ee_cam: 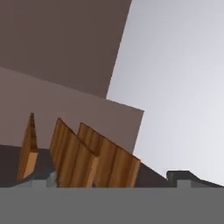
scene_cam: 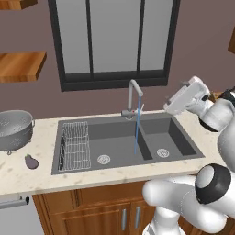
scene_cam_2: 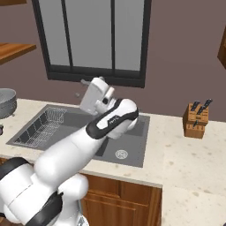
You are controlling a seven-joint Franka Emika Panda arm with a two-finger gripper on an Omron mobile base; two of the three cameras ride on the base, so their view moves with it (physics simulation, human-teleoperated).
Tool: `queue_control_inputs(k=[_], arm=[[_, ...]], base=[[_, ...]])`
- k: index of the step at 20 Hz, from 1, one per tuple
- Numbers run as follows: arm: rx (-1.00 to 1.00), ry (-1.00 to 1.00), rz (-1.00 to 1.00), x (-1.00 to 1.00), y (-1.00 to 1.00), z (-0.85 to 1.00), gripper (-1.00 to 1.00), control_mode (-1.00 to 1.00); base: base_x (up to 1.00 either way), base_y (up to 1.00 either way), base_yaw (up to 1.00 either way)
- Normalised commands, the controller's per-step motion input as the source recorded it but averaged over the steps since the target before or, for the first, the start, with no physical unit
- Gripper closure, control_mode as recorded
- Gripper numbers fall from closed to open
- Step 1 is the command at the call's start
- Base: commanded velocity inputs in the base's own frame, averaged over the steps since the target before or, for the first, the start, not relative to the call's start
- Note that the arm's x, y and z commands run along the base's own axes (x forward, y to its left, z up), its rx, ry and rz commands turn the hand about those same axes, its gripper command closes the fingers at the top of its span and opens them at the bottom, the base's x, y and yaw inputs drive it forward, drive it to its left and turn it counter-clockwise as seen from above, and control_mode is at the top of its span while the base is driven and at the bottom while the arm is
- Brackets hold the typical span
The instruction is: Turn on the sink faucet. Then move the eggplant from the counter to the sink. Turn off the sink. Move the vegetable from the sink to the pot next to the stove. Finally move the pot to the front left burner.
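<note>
Nearest the base, brown cabinet doors (scene_cam: pixel 92 213) with silver handles ran under the counter (scene_cam: pixel 114 176). The eggplant (scene_cam: pixel 31 161) lay on the counter left of the sink (scene_cam: pixel 124 147), just in front of the silver colander (scene_cam: pixel 14 129), apart from it. A wire dish rack (scene_cam: pixel 75 144) sat in the sink's left end. Round drains showed in both basins. A thin stream of water (scene_cam: pixel 137 133) fell from the sink faucet (scene_cam: pixel 134 98) into the left basin near the divider. The gripper (scene_cam: pixel 183 87) was raised above the sink's right back corner, right of the faucet, touching nothing, fingers spread wide and empty. In the right base view the arm blocked most of the faucet and the basin middle. A knife block (scene_cam_2: pixel 195 120) stood on the counter far right. Behind were the dark-framed window (scene_cam: pixel 114 41) and wooden shelves (scene_cam: pixel 20 66).
</note>
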Motion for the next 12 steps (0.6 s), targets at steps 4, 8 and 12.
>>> queue_control_inputs(k=[4, 8, 12], arm=[[-0.39, -0.5, 0.0, -0.22, 0.68, 0.24, -1.0, -1.0], [-0.35, -0.35, 0.0, -0.14, 0.68, 0.24, -1.0, -1.0], [-0.27, -0.17, -0.06, -0.03, 0.82, 0.22, -1.0, -1.0]], base=[[0.0, 0.0, 0.0], [0.0, 0.0, 0.0], [0.0, 0.0, 0.0]])
